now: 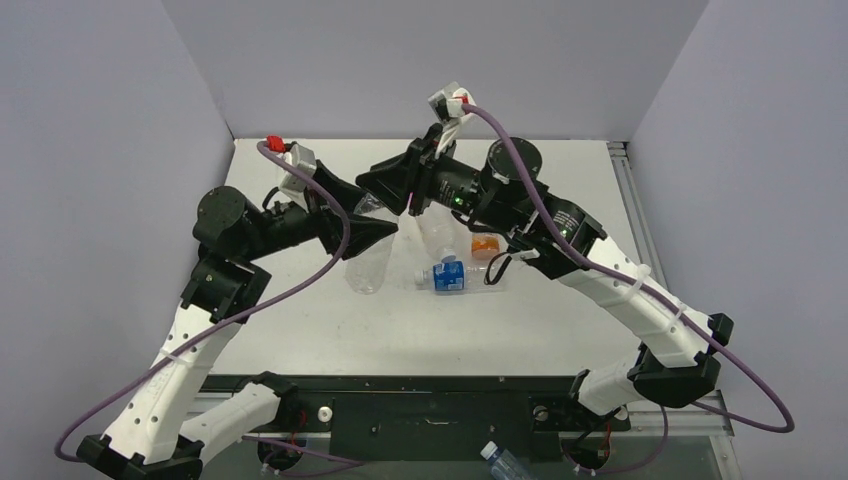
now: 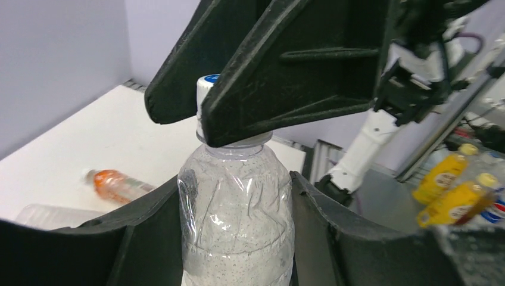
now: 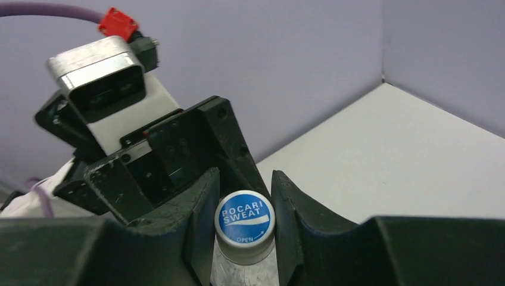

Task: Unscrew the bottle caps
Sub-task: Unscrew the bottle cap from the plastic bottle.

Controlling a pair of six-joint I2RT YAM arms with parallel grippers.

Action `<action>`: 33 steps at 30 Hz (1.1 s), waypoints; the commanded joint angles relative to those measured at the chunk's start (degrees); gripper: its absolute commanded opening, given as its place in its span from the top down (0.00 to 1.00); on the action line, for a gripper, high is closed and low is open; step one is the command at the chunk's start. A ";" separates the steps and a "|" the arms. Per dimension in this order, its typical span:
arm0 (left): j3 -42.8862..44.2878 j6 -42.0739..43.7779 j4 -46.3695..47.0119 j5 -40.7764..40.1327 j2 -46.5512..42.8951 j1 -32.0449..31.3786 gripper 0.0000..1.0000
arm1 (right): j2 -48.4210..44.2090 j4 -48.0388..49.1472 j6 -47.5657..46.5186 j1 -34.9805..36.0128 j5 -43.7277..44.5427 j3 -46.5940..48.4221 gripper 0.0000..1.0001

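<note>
Currently, your left gripper [image 2: 233, 238] clamps the bottle [image 2: 232, 179] steady so your right gripper [image 3: 244, 199], pinching the cap [image 3: 244, 223], can twist it.

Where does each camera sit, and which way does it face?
Top: above and behind, looking down at the table; left arm and right arm show.
Left wrist: views the clear bottle side-on; left end effector grips it.
Right wrist: looks down on the cap; right end effector pinches it.
Both wrist views share the cap.
</note>
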 commanded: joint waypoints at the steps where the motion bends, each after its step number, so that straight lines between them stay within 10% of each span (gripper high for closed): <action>1: 3.80 -11.21 9.83 12.99 0.07 -0.94 1.00 | -2.73 14.90 4.72 -2.68 -20.14 -2.74 1.00; 8: 4.71 -13.52 11.63 13.88 -0.18 -0.95 1.00 | -3.02 10.69 0.71 -2.61 -19.61 -0.61 1.00; 13: 4.38 -2.53 4.45 6.51 -1.16 -0.94 1.00 | -5.61 4.29 -3.45 -0.81 3.74 -1.33 0.27; 15: 4.14 2.59 0.15 -1.20 -1.53 -0.94 1.00 | -5.56 1.85 -4.63 0.91 11.82 -0.39 0.21; 20: 2.45 11.16 -2.18 -11.48 -2.29 -1.01 1.00 | -4.60 -3.09 -4.19 5.17 26.75 1.95 0.18; 33: 0.89 11.63 -2.58 -15.71 -2.56 -1.03 1.00 | -0.05 -2.70 -3.66 6.62 20.40 6.77 0.33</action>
